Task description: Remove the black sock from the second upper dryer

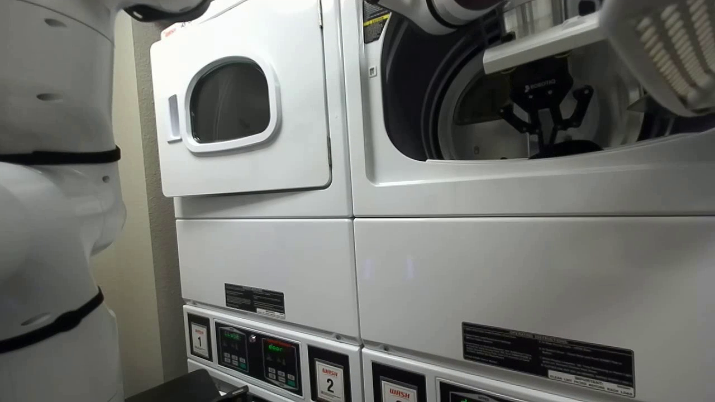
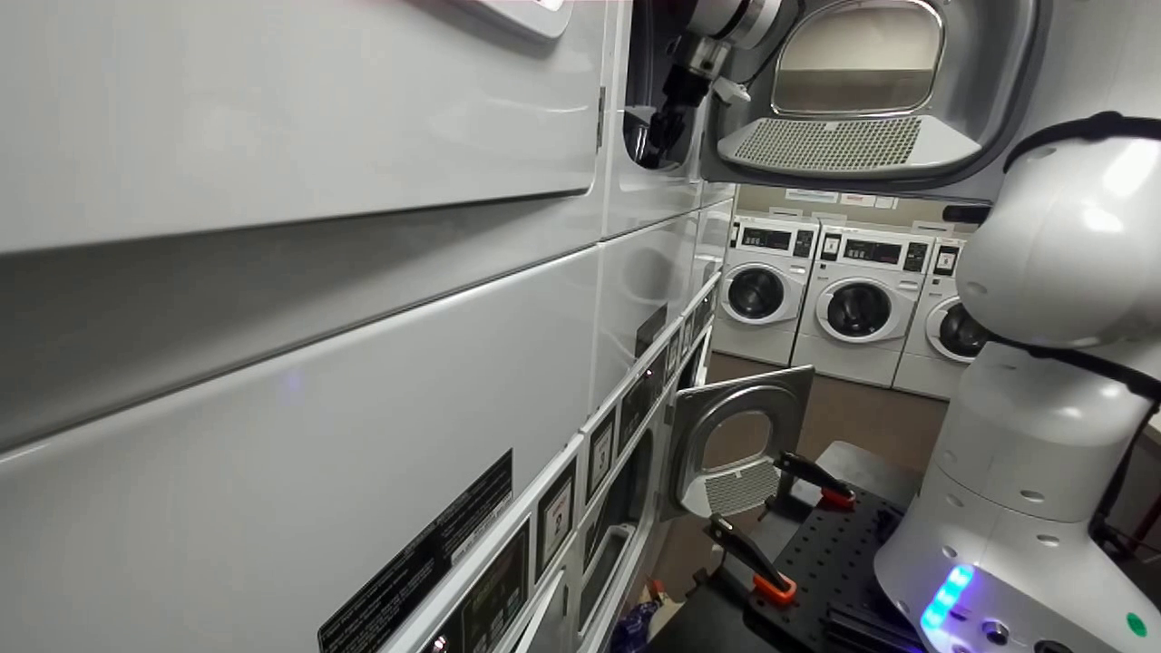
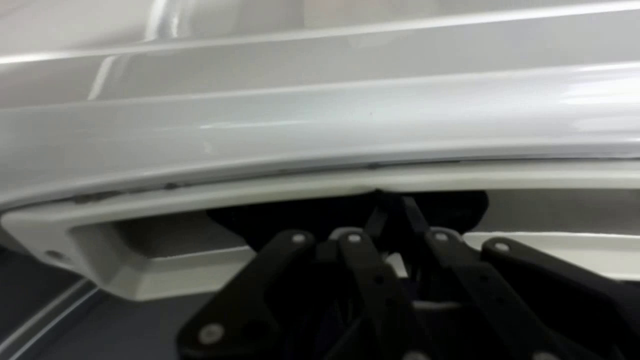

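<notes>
The second upper dryer (image 1: 391,192) stands open, with a dark-rimmed round port and grey metal drum. It also shows in an exterior view (image 2: 626,199), and its white lip fills the wrist view (image 3: 280,125). The black sock (image 1: 572,147) lies low in the port, behind the lower rim, which hides part of it. In the wrist view the sock (image 3: 290,215) is a dark mass under the lip. My gripper (image 1: 546,142) reaches down inside the port. Its fingertips (image 3: 395,205) converge on the sock, with dark fabric between them. In an exterior view the gripper (image 2: 667,136) shows small and dark.
The dryer's open door (image 2: 825,145) hangs beside the arm. The closed neighbouring dryer (image 1: 246,173) has a small window. Below, a lower door (image 2: 739,444) stands open near the black perforated table (image 2: 821,562) with orange-tipped clamps. Washers (image 2: 857,308) stand at the back.
</notes>
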Action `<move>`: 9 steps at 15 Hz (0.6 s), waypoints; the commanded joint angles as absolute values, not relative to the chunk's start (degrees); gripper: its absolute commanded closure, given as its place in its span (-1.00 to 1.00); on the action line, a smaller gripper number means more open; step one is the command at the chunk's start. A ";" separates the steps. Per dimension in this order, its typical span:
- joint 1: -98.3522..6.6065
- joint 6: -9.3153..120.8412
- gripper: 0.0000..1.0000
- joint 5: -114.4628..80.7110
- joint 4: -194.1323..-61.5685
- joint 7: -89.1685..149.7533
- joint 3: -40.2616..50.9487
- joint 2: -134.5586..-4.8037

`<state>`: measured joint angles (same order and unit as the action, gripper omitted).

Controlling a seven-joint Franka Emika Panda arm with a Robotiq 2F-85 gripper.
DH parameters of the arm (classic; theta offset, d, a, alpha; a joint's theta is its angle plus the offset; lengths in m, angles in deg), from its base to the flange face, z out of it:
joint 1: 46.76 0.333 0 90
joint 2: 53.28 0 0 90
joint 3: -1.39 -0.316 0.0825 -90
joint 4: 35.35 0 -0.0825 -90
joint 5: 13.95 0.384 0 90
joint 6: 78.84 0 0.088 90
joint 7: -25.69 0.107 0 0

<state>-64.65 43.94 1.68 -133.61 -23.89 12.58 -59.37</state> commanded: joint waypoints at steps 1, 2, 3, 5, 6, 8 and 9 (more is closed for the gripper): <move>-65.60 37.37 0.83 3.76 -136.22 -27.18 14.38 -52.94; -65.61 35.83 0.83 3.83 -136.35 -27.40 15.18 -51.84; -65.52 34.37 0.83 3.85 -136.24 -27.63 15.99 -50.88; -65.30 31.88 0.83 3.97 -136.10 -28.12 17.53 -49.15; -65.19 30.53 0.83 4.05 -135.97 -28.67 18.23 -48.31; -64.89 28.08 0.83 3.46 -136.07 -29.11 19.26 -46.73; -64.71 26.52 0.83 3.06 -136.11 -29.33 19.64 -46.04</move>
<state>-65.29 29.85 2.84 -134.30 -27.60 18.50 -49.39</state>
